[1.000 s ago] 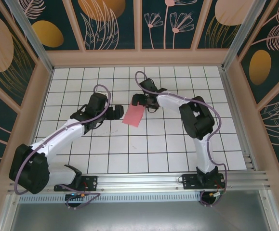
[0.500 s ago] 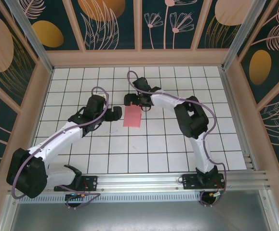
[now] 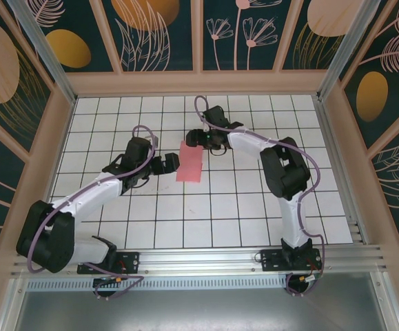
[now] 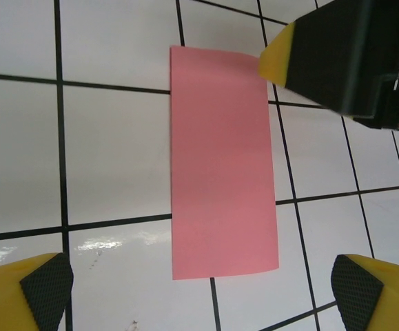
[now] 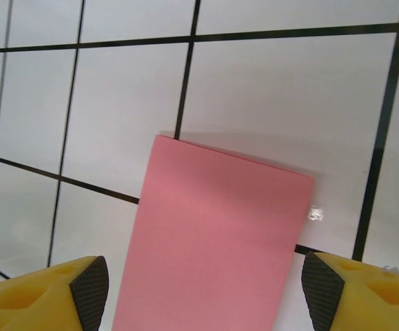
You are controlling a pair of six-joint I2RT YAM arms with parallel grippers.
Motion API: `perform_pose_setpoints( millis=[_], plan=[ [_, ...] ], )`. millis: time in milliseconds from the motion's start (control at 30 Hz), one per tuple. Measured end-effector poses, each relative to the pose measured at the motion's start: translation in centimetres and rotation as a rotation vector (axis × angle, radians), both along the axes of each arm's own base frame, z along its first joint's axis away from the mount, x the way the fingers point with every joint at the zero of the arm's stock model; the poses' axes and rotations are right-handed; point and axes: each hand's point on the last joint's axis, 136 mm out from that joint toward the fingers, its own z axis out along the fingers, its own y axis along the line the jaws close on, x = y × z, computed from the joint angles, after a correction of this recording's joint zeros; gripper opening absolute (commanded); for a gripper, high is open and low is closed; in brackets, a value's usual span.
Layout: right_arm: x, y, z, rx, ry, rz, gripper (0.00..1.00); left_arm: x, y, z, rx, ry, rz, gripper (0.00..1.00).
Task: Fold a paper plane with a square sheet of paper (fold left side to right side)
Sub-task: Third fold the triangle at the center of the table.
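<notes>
- Lying flat on the gridded table (image 3: 254,207), the square sheet of paper (image 3: 189,163) shows as a narrow pink rectangle, apparently folded in half.
- Left gripper (image 3: 166,163) sits just left of the sheet, jaws wide, holding nothing.
- Right gripper (image 3: 196,138) hovers at the sheet's far end, jaws apart, empty.
- The sheet looks feather-light, limp and slippery, so I'd pin it flat and lift a corner.

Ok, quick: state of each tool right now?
Left tool: open, holding nothing, just left of the pink paper.
Right tool: open, holding nothing, straddling the same sheet.
</notes>
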Motion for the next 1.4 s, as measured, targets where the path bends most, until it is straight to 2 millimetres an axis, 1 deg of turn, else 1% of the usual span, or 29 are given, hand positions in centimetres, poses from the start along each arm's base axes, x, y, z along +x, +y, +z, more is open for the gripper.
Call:
perform_pose_setpoints(
  millis=[100, 167, 300, 400, 500, 600, 767, 867, 1067, 1167, 1267, 1333, 1400],
  plan=[
    [0.2, 0.6, 0.1, 0.035, -0.001, 0.02, 0.77, -0.2, -0.1, -0.7, -0.032, 0.031, -0.006, 0.98],
    [0.2, 1.0, -0.4, 0.049, 0.007, 0.034, 0.77, -0.2, -0.3, -0.8, -0.05, 0.04, -0.015, 0.98],
    [0.2, 1.5, -2.0, 0.054, 0.037, 0.051, 0.77, -0.2, -0.7, -1.0, -0.067, 0.049, -0.032, 0.98],
    [0.1, 1.3, -3.4, 0.04, 0.055, 0.055, 0.77, -0.2, -0.9, -1.6, -0.067, 0.066, -0.04, 0.98],
    [0.5, 1.4, -3.0, 0.039, 0.037, 0.064, 0.77, -0.1, -1.1, -2.2, -0.065, 0.087, -0.044, 0.97],
    [0.6, 1.2, -3.2, 0.027, 0.035, 0.065, 0.76, 0.5, -1.5, -2.6, -0.072, 0.107, -0.054, 0.94],
    [0.5, 1.0, -3.6, 0.024, 0.022, 0.076, 0.74, 1.7, -2.4, -3.5, -0.084, 0.143, -0.074, 0.85],
    [0.4, 0.9, -3.6, 0.031, 0.015, 0.077, 0.73, 2.7, -3.3, -4.1, -0.096, 0.159, -0.092, 0.83],
    [0.4, 0.9, -3.6, 0.045, 0.0, 0.08, 0.73, 4.1, -4.2, -6.1, -0.096, 0.206, -0.102, 0.81],
    [0.4, 0.9, -3.6, 0.05, -0.006, 0.08, 0.73, 4.7, -4.4, -7.3, -0.094, 0.233, -0.1, 0.8],
    [0.3, 0.8, -3.6, 0.053, -0.01, 0.081, 0.73, 4.9, -4.5, -8.0, -0.093, 0.247, -0.099, 0.77],
    [0.3, 0.8, -3.6, 0.055, -0.012, 0.081, 0.73, 5.1, -4.6, -8.3, -0.099, 0.254, -0.096, 0.74],
    [0.3, 0.9, -3.5, 0.056, -0.013, 0.082, 0.73, 5.2, -4.7, -8.2, -0.121, 0.258, -0.094, 0.72]
  ],
)
